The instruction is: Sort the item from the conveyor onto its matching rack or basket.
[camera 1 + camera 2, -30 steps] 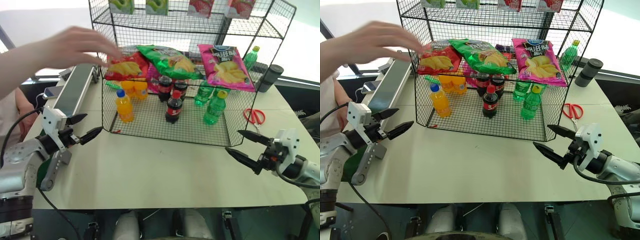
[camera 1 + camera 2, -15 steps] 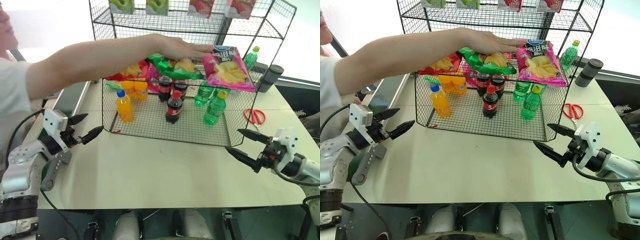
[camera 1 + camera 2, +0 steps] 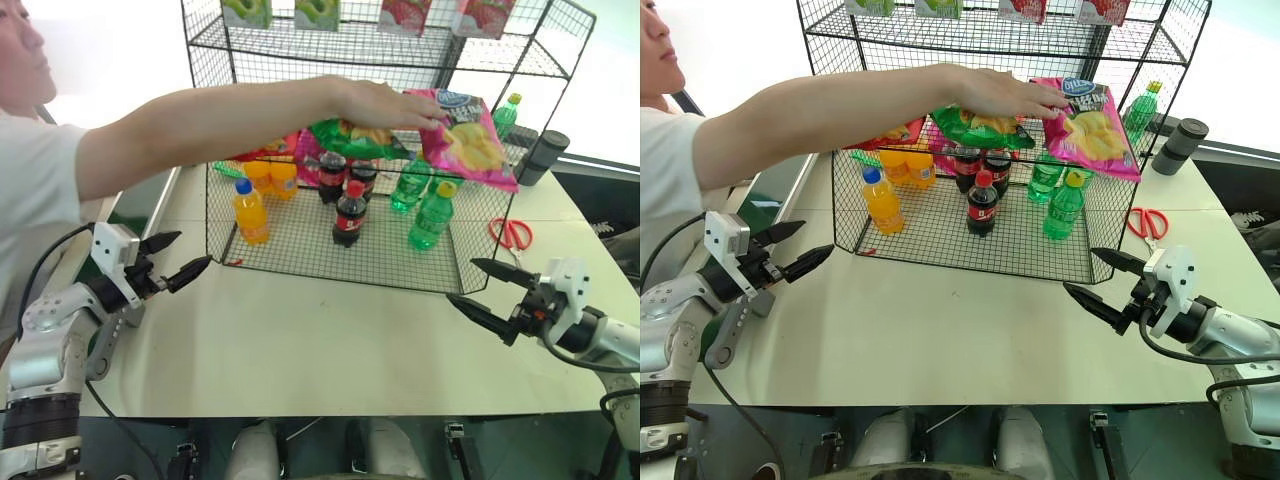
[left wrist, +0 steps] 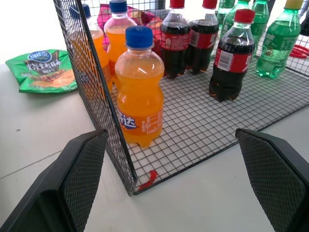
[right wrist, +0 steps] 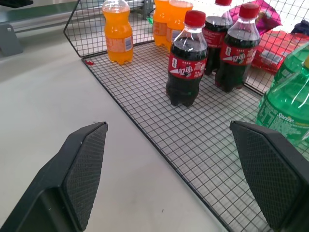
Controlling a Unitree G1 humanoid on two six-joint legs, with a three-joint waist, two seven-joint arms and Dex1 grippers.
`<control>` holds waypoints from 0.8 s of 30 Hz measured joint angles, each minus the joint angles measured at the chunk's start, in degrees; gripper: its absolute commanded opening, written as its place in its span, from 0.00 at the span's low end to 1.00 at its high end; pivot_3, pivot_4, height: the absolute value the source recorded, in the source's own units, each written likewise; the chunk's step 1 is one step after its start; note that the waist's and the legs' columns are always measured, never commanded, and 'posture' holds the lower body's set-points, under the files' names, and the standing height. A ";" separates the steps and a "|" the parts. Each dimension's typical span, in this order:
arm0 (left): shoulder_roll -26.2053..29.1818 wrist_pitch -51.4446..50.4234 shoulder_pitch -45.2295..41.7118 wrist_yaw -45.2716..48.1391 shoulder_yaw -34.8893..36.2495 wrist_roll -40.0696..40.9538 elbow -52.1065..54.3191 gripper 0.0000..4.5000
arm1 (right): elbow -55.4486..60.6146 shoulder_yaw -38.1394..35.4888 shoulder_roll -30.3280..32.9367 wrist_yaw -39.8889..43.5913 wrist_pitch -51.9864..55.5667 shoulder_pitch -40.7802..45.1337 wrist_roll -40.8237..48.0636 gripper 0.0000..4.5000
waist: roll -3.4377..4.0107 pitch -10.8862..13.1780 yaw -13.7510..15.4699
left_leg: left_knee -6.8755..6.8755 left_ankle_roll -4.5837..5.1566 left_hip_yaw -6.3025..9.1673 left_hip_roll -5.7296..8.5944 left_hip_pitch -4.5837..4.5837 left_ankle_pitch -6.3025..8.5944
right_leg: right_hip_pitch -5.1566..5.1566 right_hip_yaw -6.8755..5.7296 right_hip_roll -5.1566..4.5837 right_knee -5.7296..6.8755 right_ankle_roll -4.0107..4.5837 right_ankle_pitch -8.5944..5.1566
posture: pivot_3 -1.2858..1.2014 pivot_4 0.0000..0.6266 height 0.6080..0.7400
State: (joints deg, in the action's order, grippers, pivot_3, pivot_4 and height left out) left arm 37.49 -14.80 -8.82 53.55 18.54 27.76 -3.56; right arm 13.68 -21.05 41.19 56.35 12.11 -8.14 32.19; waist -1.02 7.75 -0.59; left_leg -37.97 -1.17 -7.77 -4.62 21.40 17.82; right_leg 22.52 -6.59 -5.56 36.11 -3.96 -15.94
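A person's hand (image 3: 385, 103) is reaching across from the left and gripping the pink chip bag (image 3: 462, 135) at its near-left edge, lifting it off the middle tier of the black wire rack (image 3: 400, 50), apparently to set it on the conveyor (image 3: 765, 200) at the far left for the robot to sort. The bag is hanging tilted at the rack's right side, beside the green chip bag (image 3: 355, 137), with the red chip bag (image 3: 890, 133) further left. Below, orange soda bottles (image 4: 140, 94), cola bottles (image 5: 187, 58) and green bottles (image 3: 432, 215) are standing on the bottom tier. The left gripper (image 3: 170, 258) and right gripper (image 3: 490, 292) are waiting level above the table (image 3: 330, 340), one on each side near the rack's front, fingers spread wide apart and holding nothing, seemingly keeping clear. Scissors (image 3: 512, 233) are lying at the right.
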 measured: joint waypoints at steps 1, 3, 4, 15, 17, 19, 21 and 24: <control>0.00 -0.01 -0.01 0.11 -0.21 0.04 0.00 1.00 | 0.03 -0.01 0.00 -0.14 0.00 -0.03 0.00 0.94 | 0.00 0.00 -0.01 | 0.00 0.00 0.00 0.00 -0.01 0.00 | 0.00 0.00 0.00 0.01 0.00 0.00 | 0.52 0.24 0.90; -0.01 -0.01 -0.13 0.29 -1.11 0.05 0.00 1.00 | 0.12 -0.01 0.00 -0.37 0.00 -0.21 0.01 0.94 | 0.00 0.00 -0.02 | 0.00 0.00 0.00 0.00 -0.01 0.00 | 0.00 0.00 0.00 0.01 0.00 0.00 | 0.52 0.24 0.90; -0.11 -0.06 -0.18 0.33 -1.47 0.09 0.00 1.00 | 0.16 -0.01 0.00 -0.47 0.01 -0.29 0.02 0.94 | 0.00 0.00 -0.03 | 0.00 0.00 0.00 0.00 -0.01 0.00 | 0.00 0.00 0.01 0.01 0.00 0.00 | 0.52 0.24 0.90; -0.33 -6.21 3.55 1.83 -1.16 5.90 5.07 1.00 | 1.74 0.35 -0.31 -1.48 0.11 -0.95 0.05 0.94 | -0.01 -0.01 -0.08 | 0.00 -0.02 0.01 -0.02 -0.02 -0.01 | 0.00 0.00 0.01 0.01 0.00 0.00 | 0.52 0.24 0.90; -0.32 -5.43 4.24 3.06 -0.68 6.36 5.32 1.00 | 2.23 0.72 -0.30 -1.41 0.17 -0.93 0.06 0.94 | -0.01 -0.01 -0.05 | -0.01 -0.02 0.01 -0.02 -0.01 -0.01 | 0.00 0.00 0.01 0.01 0.00 0.00 | 0.52 0.24 0.90; -0.32 -4.67 4.37 3.81 -0.32 6.65 5.57 1.00 | 2.36 1.08 -0.30 -1.42 0.30 -0.85 0.07 0.94 | -0.01 -0.01 -0.04 | -0.01 -0.02 0.01 -0.02 -0.01 -0.01 | 0.00 0.01 0.01 0.00 0.01 0.00 | 0.52 0.24 0.90; -0.31 -3.45 4.62 4.43 0.54 6.69 5.91 1.00 | 2.38 1.67 -0.30 -1.42 0.58 -0.67 0.10 0.94 | -0.01 -0.02 -0.01 | -0.01 -0.02 0.01 -0.02 -0.01 -0.01 | 0.00 0.00 0.00 0.00 0.01 -0.01 | 0.52 0.24 0.90; -0.27 -3.34 5.03 4.39 0.68 6.69 5.97 1.00 | 2.37 2.36 -0.30 -1.40 0.65 0.40 0.08 0.94 | -0.01 -0.02 -0.02 | -0.01 -0.01 0.01 -0.01 -0.01 -0.01 | 0.00 0.01 0.00 0.00 0.01 0.00 | 0.52 0.24 0.90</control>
State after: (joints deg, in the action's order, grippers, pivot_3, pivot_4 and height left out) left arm 37.23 -18.14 -3.79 57.94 19.22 34.45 2.41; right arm 16.05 -18.69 40.88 54.96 12.76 -7.74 32.27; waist -1.03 7.73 -0.61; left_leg -37.97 -1.18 -7.76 -4.63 21.39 17.81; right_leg 22.52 -6.59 -5.56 36.12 -3.95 -15.95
